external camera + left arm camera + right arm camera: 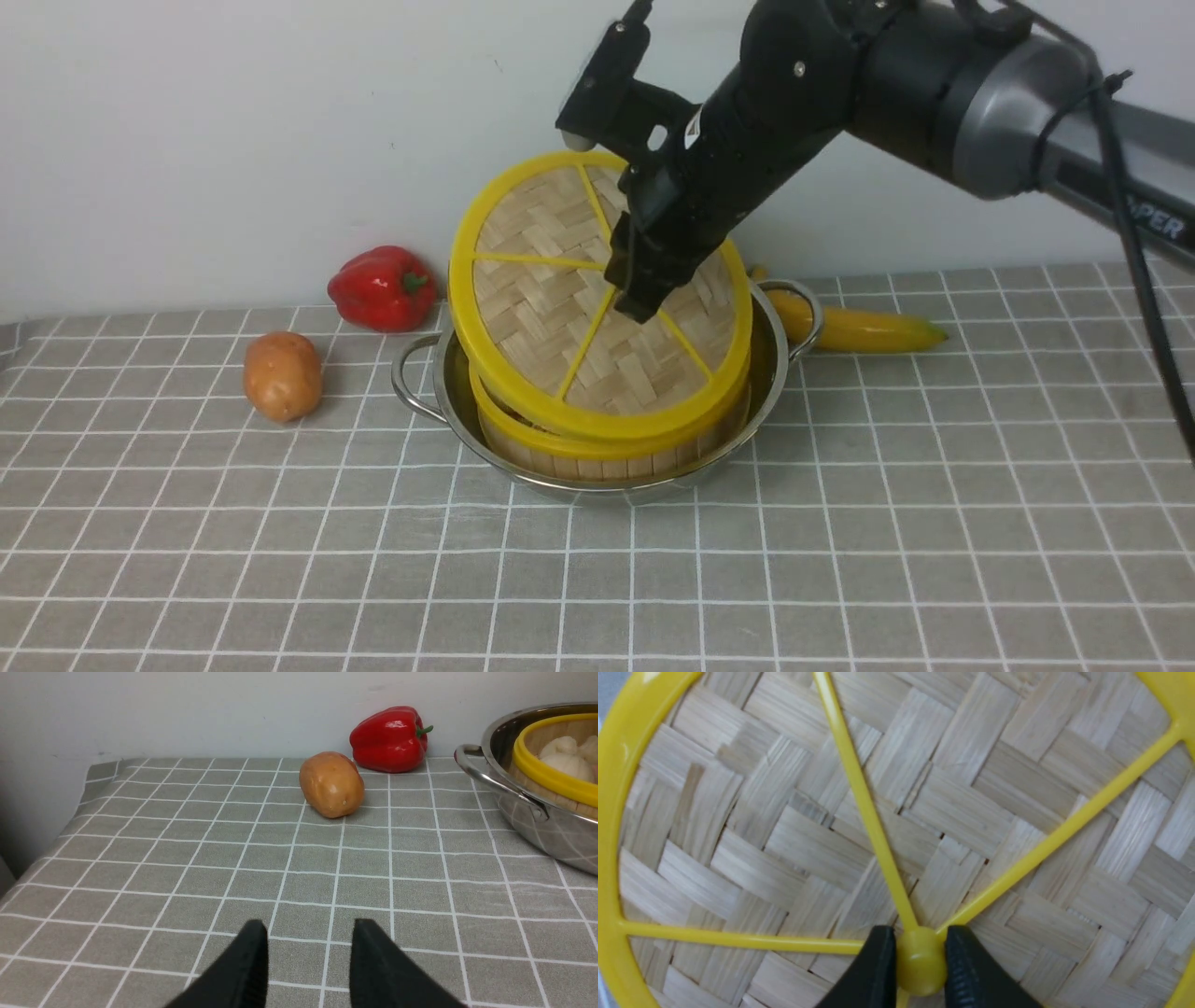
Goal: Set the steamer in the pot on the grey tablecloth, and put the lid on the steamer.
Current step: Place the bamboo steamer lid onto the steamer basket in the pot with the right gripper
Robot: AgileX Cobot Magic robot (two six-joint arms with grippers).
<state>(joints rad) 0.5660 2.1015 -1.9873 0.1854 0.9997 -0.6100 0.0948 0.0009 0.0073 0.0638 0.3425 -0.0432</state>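
Your right gripper [642,297] clamps the knob [920,963] of the flat woven yellow-rimmed lid [551,299], tilted over the round bamboo steamer [597,457] inside the shiny steel pot [769,362]; level it to seat. Your left gripper [308,956] gapes, idle beside the pot.

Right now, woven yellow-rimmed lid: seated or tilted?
Tilted. The woven yellow-rimmed lid leans, far edge raised off the bamboo steamer; right gripper clamps its knob.

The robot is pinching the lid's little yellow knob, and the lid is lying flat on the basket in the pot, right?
Not quite. The right gripper does pinch the knob, but the lid is not flat: the front view shows it tilted, far edge raised above the steamer in the pot.
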